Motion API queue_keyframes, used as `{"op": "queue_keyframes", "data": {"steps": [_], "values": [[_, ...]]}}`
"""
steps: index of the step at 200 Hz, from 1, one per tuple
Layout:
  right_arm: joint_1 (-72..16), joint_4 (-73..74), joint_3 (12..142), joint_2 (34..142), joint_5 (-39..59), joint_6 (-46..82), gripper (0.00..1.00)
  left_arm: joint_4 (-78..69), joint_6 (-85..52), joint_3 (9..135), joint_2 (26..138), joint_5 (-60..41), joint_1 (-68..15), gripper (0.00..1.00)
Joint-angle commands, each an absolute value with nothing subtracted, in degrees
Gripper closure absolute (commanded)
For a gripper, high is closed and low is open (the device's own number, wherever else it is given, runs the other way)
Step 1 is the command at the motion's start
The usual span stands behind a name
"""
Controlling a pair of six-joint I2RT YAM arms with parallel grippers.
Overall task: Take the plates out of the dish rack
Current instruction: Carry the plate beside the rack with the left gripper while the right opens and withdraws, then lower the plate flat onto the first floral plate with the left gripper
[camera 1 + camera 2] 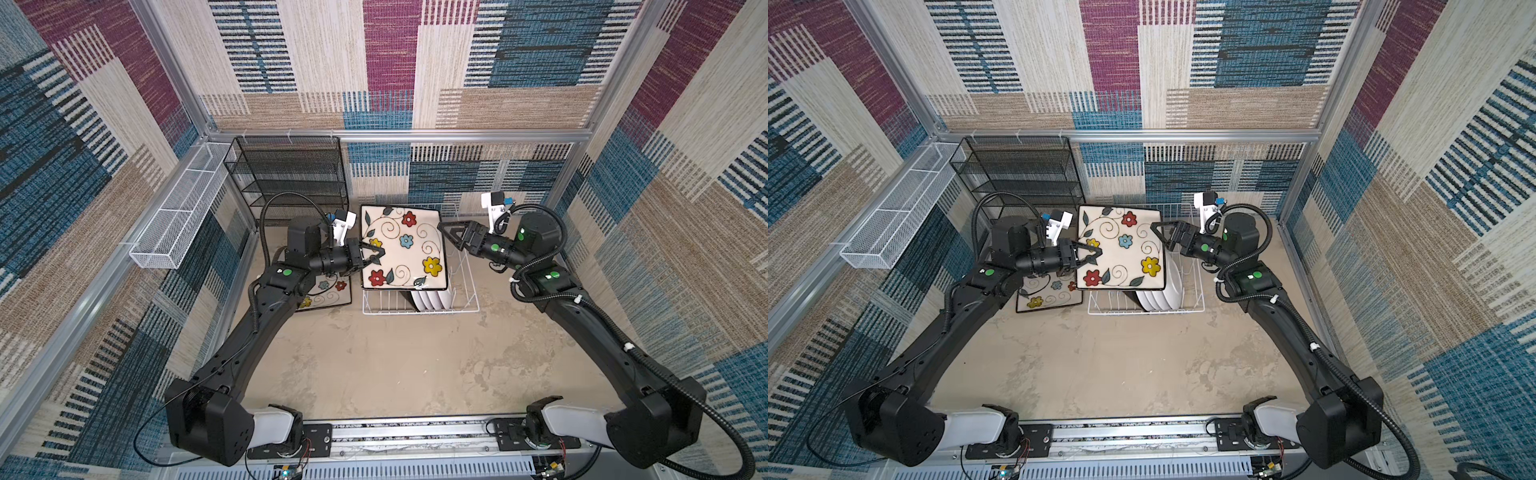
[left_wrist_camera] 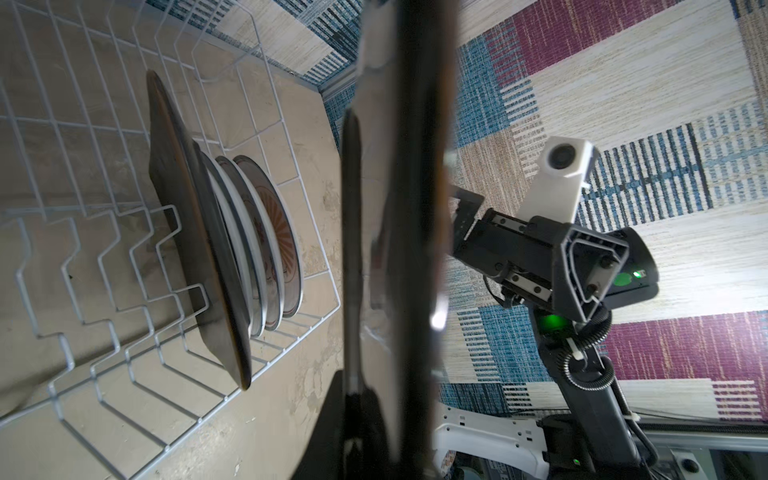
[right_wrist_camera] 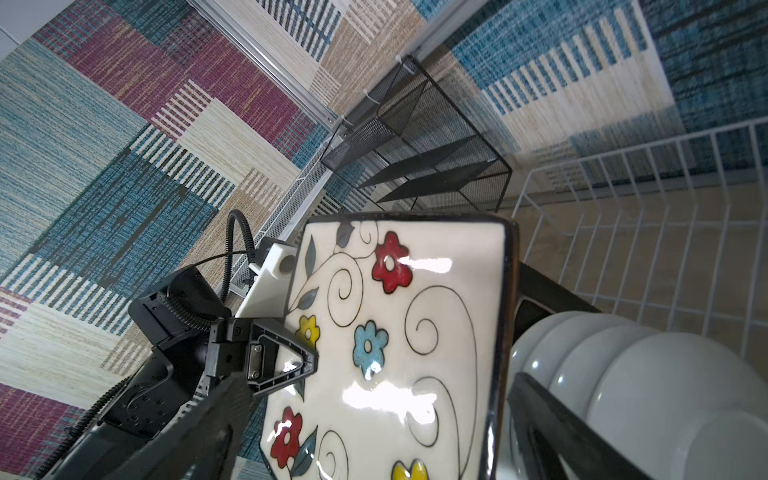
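A square plate, cream with coloured flowers, hangs above the white wire dish rack. My left gripper is shut on its left edge. My right gripper stands open at the plate's right edge, gripping nothing. Round white plates stand in the rack's front right part. The left wrist view shows a dark-backed square plate standing next to them. A second floral square plate lies flat on the table left of the rack, partly under my left arm.
A black mesh shelf unit stands at the back left, just behind my left arm. A long white mesh basket hangs on the left wall. Bare tan table stretches in front of the rack.
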State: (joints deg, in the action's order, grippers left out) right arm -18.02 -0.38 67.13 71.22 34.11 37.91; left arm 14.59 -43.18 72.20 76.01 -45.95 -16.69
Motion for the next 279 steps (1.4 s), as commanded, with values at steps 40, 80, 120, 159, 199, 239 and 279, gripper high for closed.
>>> {"op": "queue_keyframes", "data": {"steps": [40,80,120,159,199,239,279], "values": [[-18.1,-2.2,64.7,63.9,30.3,17.1,0.01,25.0,-31.3,80.4,72.9,-40.4,-15.8,1.0],[-18.2,-7.4,67.0,63.3,32.0,9.9,0.01,33.5,-25.9,86.9,72.6,-36.8,-14.1,1.0],[-19.8,-11.4,66.9,63.6,26.3,3.8,0.01,46.9,-16.4,96.0,73.7,-30.0,-10.7,1.0],[-23.7,-13.2,65.7,63.9,21.3,0.0,0.01,52.1,-12.7,98.9,74.4,-26.4,-6.5,1.0],[-25.3,-11.4,63.0,63.5,20.1,2.6,0.01,54.9,-9.7,99.0,75.1,-23.9,-2.0,1.0],[-26.0,-11.9,63.0,64.5,20.2,1.9,0.01,57.7,-6.7,100.3,78.2,-22.8,2.1,1.0],[-26.1,-12.0,63.5,65.6,19.4,2.6,0.01,56.9,-6.5,98.8,81.5,-29.7,6.6,1.0]]}}
